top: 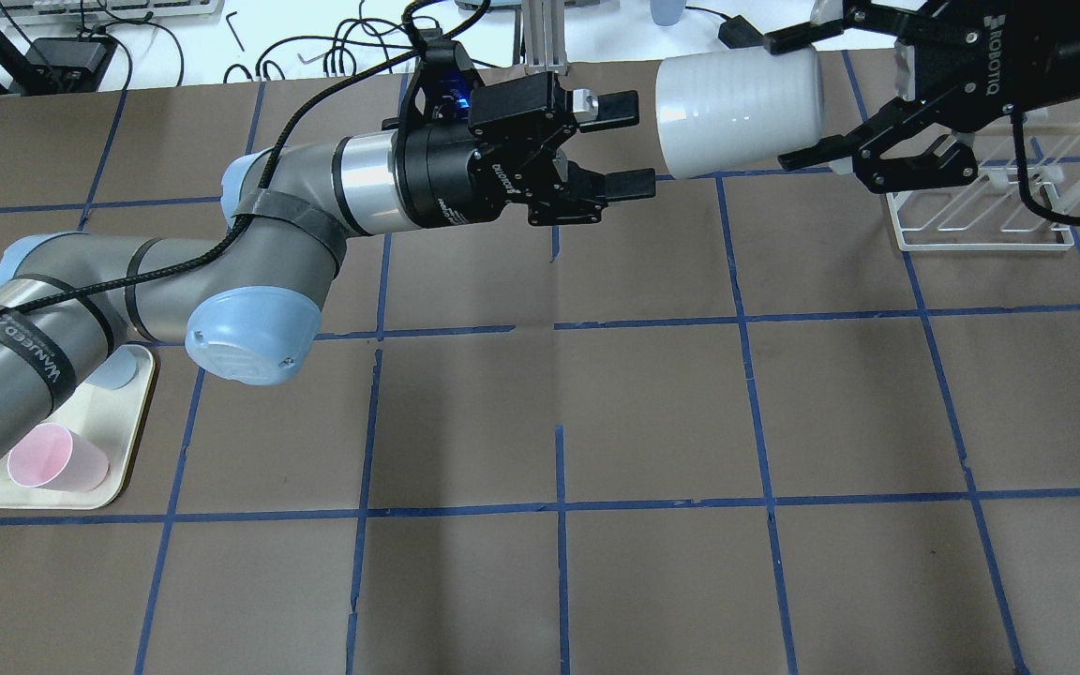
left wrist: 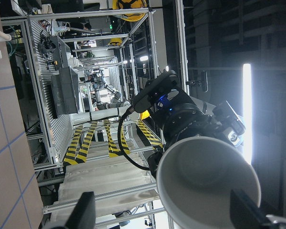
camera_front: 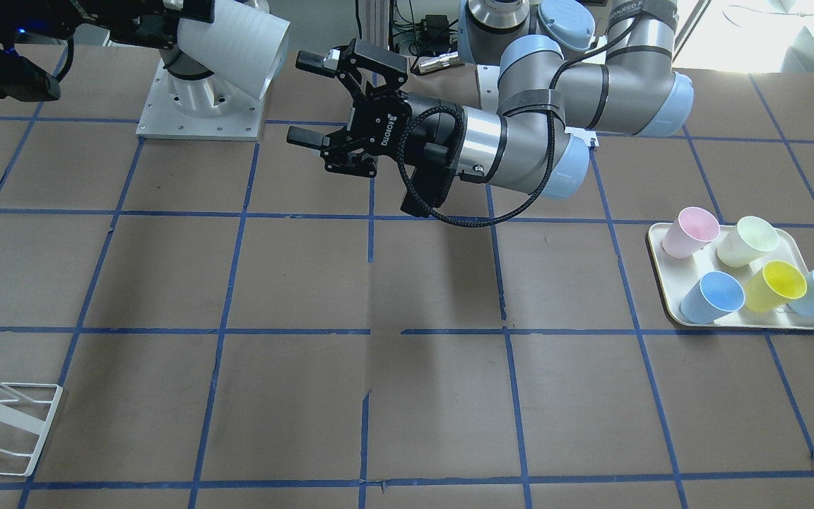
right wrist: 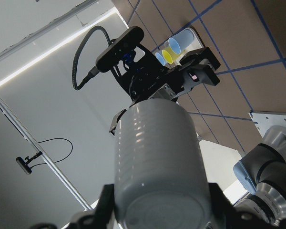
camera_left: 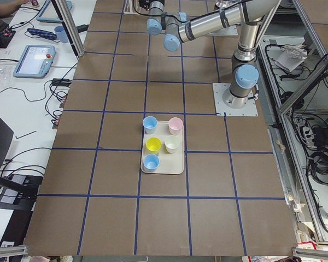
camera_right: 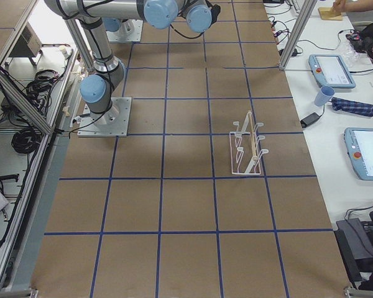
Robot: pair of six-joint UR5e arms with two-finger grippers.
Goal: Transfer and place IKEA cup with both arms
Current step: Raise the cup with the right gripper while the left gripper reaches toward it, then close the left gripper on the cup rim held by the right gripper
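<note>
Scene: two robot arms meet in the air above a brown desk (camera_front: 435,396) marked into squares with blue tape.
IKEA cup: a plain pale grey tumbler (top: 737,112), lifted clear of the desk and lying on its side. Its open mouth faces the left arm and its base faces the right arm's wrist.
Right pincer: the right pincer (top: 763,98) is clenched on the IKEA cup, with one black finger pressed against each side of the cup's wall.
Left pincer: the left pincer (top: 624,147) is released, its two fingers spread wide. It is level with the cup's mouth and just beside the rim, with a small gap between them, so it is not touching.
Left wrist view: the cup's round open mouth fills the lower middle. The two spread fingertips show as blurred dark shapes at the bottom edge, one on either side.
Right wrist view: the cup's base and ribbed wall are close to the lens, and the open left pincer is beyond it.
Tray: a cream tray (camera_front: 661,240) on the robot's left side of the desk, well apart from the arms' meeting point.
Cups on the tray: a pink cup (camera_front: 689,232), a pale cream-green cup (camera_front: 746,240), a yellow cup (camera_front: 774,285) and two light blue cups (camera_front: 712,297), all upright.
Rack: a white wire rack (top: 971,216) on the desk on the robot's right side, below the right pincer in the overhead view.
</note>
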